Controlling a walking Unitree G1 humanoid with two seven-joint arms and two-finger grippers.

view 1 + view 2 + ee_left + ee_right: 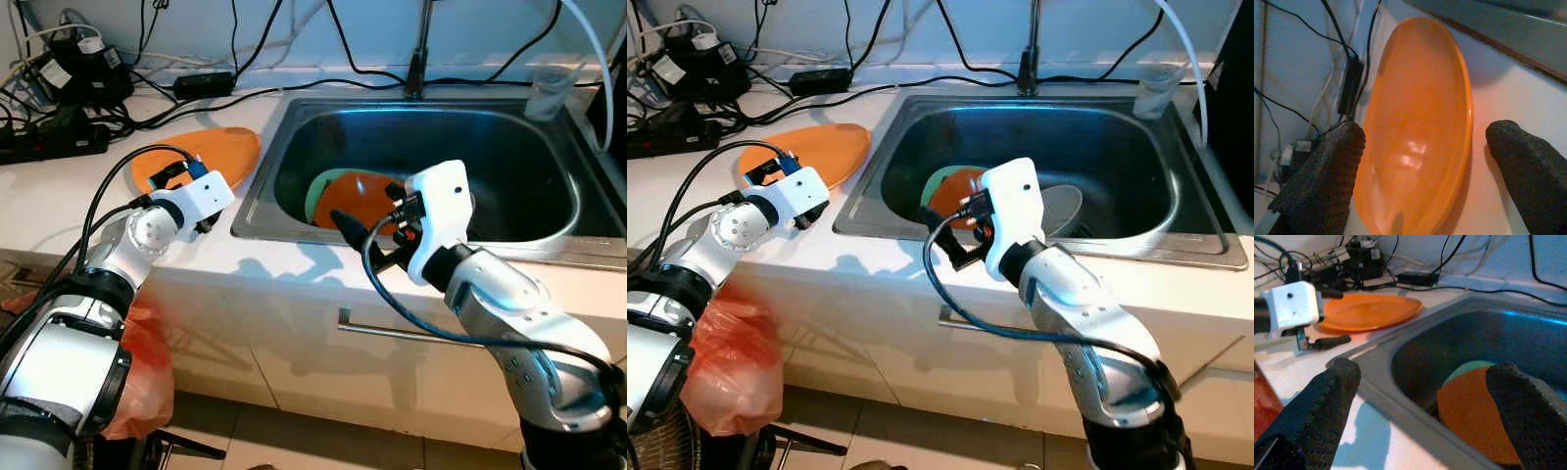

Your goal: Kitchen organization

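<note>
While an orange plate [201, 155] lay flat on the white counter [59, 201] beside the sink [257, 201], the left gripper [1425, 161] was held low at its near edge, jaws spread apart with the plate between them. Over the sink's front rim the right gripper [1422, 396] was poised, jaws wide apart. Inside the sink another orange plate [1474, 416] was propped on a green one [1466, 369].

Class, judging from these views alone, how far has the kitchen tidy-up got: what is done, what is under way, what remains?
Looks done: one flat orange plastic plate lies on the white countertop. Under way: the left end effector sits open at that plate; the right end effector is open over the steel sink edge. Left: a second orange plate, a green plate and a grey dish in the sink.
</note>
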